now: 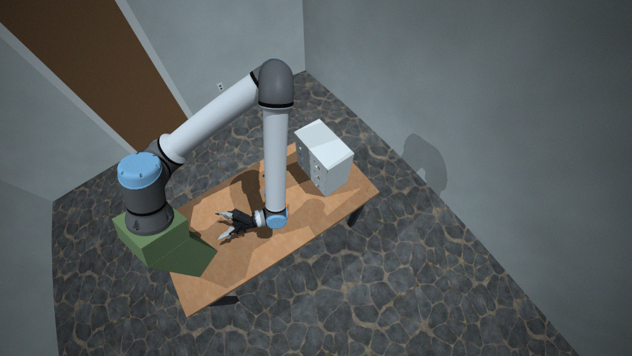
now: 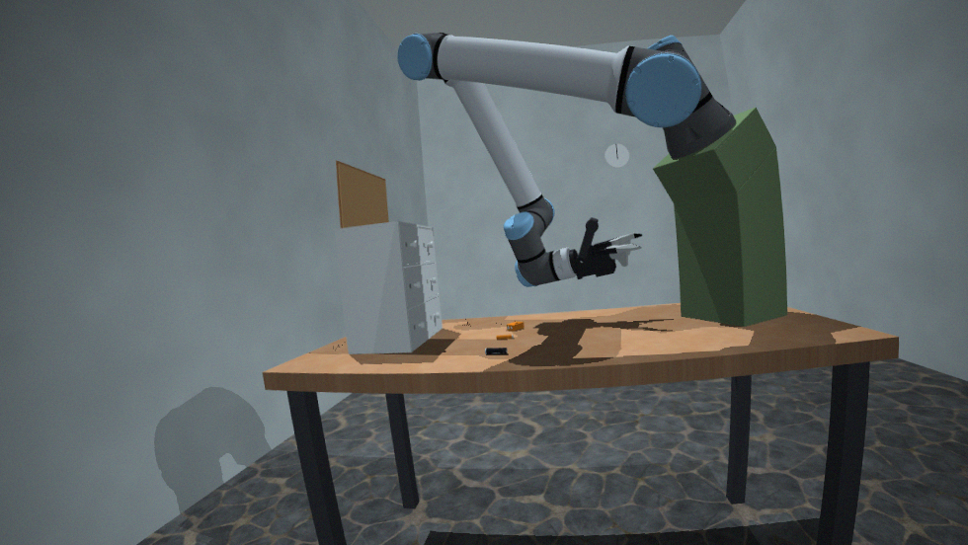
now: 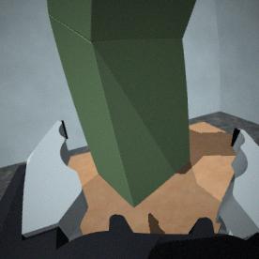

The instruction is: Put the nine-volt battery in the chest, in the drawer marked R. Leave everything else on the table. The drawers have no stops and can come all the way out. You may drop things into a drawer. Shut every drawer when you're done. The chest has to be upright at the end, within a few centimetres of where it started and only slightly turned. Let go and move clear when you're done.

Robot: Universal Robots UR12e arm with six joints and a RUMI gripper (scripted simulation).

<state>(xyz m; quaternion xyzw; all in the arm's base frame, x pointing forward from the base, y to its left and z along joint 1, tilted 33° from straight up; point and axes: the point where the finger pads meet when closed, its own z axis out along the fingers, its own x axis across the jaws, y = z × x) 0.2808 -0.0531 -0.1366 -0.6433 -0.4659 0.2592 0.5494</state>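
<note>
Standing with pincer (image 1: 217,226) (image 2: 638,241) (image 3: 149,125) spread wide, empty. Judged preliminary; next requires turning toward chest (image 1: 325,146) (image 2: 372,290), two o'clock in top view.

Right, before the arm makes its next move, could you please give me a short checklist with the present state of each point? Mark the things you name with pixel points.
1. Pincer (image 1: 224,226) (image 2: 638,241) (image 3: 149,125) open, with nothing between its fingers: ok.
2. Pincer pointed at the small things on the table (image 1: 282,256) (image 2: 609,377) (image 3: 113,206): not ok, it faces the green pedestal (image 1: 166,238) (image 2: 762,223) (image 3: 141,94).
3. Chest (image 1: 338,174) (image 2: 372,290) upright on the table: ok.
4. Drawer marked R identified: cannot tell, no letters are readable.
5. Drawer for the battery pulled out: not ok, every drawer front in view looks shut.
6. Nine-volt battery picked out among the small things: cannot tell, they are too small to name surely.
</note>
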